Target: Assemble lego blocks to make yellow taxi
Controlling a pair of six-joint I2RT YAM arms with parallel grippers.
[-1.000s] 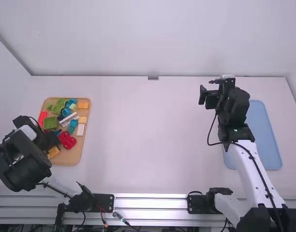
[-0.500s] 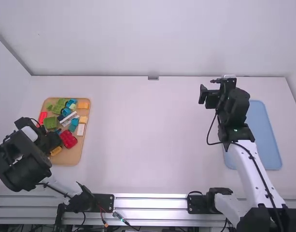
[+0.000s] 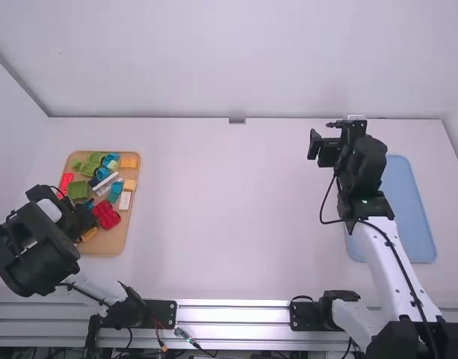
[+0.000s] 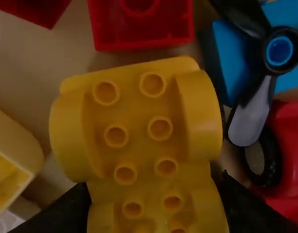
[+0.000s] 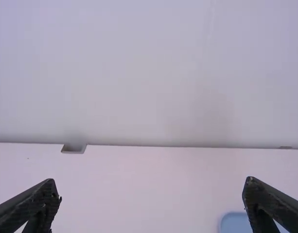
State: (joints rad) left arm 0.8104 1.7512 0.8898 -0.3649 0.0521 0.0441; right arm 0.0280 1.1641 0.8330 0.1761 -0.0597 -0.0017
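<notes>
At the tan tray's near end in the high view, my left gripper [image 3: 85, 221] is low over a yellow block [image 3: 89, 234]. The left wrist view has that piece, a studded yellow car base [image 4: 139, 116] with rounded fenders, between the fingers of my left gripper [image 4: 156, 201], which are still closing on it. A paler yellow block [image 4: 10, 160] lies beside it. Over the table's far right part, my right gripper [image 3: 323, 137] is held up with nothing in it; in the right wrist view this right gripper [image 5: 151, 201] has its fingers wide apart.
The tan tray [image 3: 109, 248] also bears green blocks [image 3: 78, 190], a red car [image 3: 105, 215], blue pieces [image 3: 116, 187], orange blocks [image 3: 128, 162] and a white block [image 3: 125, 200]. A blue tray [image 3: 408, 217] lies at the right, beside the right arm.
My left gripper has shifted slightly to the right, and the red car and the yellow block have nudged the same way. The right arm has kept still.
</notes>
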